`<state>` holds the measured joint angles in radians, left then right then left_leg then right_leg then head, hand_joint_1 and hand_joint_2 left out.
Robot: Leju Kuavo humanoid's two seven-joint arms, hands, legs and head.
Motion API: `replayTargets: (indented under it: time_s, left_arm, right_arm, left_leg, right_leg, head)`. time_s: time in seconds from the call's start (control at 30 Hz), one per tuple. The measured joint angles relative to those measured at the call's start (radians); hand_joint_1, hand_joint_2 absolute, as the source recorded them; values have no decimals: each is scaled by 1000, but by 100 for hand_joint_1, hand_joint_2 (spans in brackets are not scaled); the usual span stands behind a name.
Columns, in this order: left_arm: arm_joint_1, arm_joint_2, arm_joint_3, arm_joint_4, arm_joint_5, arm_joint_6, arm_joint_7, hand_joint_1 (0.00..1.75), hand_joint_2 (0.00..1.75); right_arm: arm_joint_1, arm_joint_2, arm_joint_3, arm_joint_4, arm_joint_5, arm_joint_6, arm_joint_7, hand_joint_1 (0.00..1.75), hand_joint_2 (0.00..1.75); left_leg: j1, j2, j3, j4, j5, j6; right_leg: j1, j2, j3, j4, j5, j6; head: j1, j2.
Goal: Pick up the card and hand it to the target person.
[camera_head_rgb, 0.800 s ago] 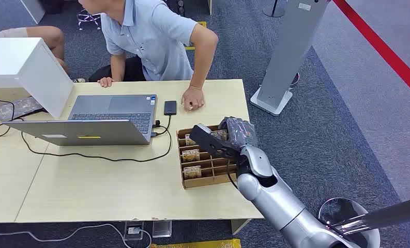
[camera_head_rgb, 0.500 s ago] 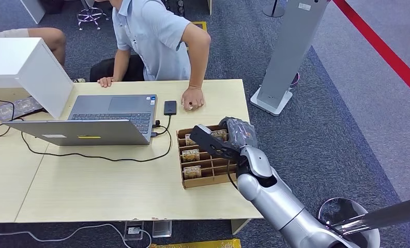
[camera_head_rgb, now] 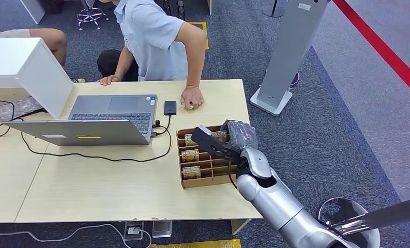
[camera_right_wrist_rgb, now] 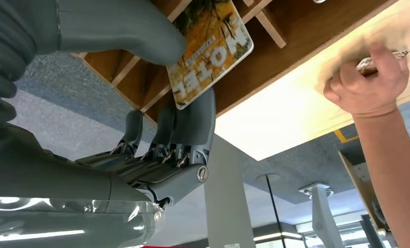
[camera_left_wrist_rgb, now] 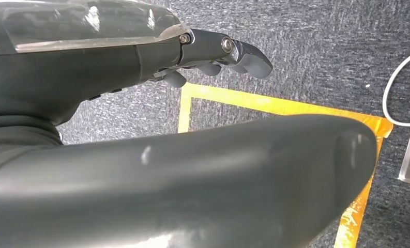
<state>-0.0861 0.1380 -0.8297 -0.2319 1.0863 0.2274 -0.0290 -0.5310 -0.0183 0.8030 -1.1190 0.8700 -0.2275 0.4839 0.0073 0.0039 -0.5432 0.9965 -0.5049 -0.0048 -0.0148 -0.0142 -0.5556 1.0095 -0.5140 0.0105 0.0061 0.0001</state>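
One card point(camera_right_wrist_rgb: 213, 51) pinched btwn right hand point(camera_right_wrist_rgb: 156, 129) thumb & fingers point(camera_right_wrist_rgb: 195, 124).

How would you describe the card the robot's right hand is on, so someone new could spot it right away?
Start at the light wooden table, then find the brown slotted cardboard tray near its right end, beside the laptop. The card sits in the tray's far row, nearest the seated person, pinched by the right hand. Unlike the other cards, it has the thumb on it; its yellow face reads HOTEL.
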Motion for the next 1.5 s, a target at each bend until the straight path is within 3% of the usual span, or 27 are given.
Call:
replayTargets:
  time_s: [0.13,0.3,0.8,0.97,1.17,1.5]
  left_arm:
    - [0,0,-1,0,0,0,0,0,0]
    - [0,-1,-1,0,1,0,0,0,0]
    - [0,-4,-2,0,6,12,11,0,0]
    - [0,-5,-2,0,25,15,12,0,0]
    - [1,-7,-2,0,42,25,14,0,0]
    - [2,-9,-2,0,50,36,11,0,0]
  right_arm:
    - [0,0,0,7,-1,0,0,138,175]
    - [0,2,0,15,-6,0,-4,162,175]
    - [-1,13,1,26,-20,-17,-27,164,175]
    - [20,12,-2,-9,-119,-106,-133,164,175]
    - [63,-9,-25,-154,-223,-246,-294,164,175]
    - [152,-43,-76,-370,-244,-462,-502,164,175]
  left_leg:
    - [0,0,0,0,0,0]
    - [0,0,0,0,0,0]
    - [0,0,1,0,0,0]
    - [0,0,0,0,0,0]
    - [0,0,0,0,0,0]
    - [0,0,0,0,0,0]
  right_leg:
    - [0,0,0,0,0,0]
    - [0,0,0,0,0,0]
    - [0,0,0,0,0,0]
    - [0,0,0,0,0,0]
    - [0,0,0,0,0,0]
    - [0,1,0,0,0,0]
  head:
    - [0,0]
    - [0,0]
    - [0,0]
    - [0,0]
    - [0,0]
    - [0,0]
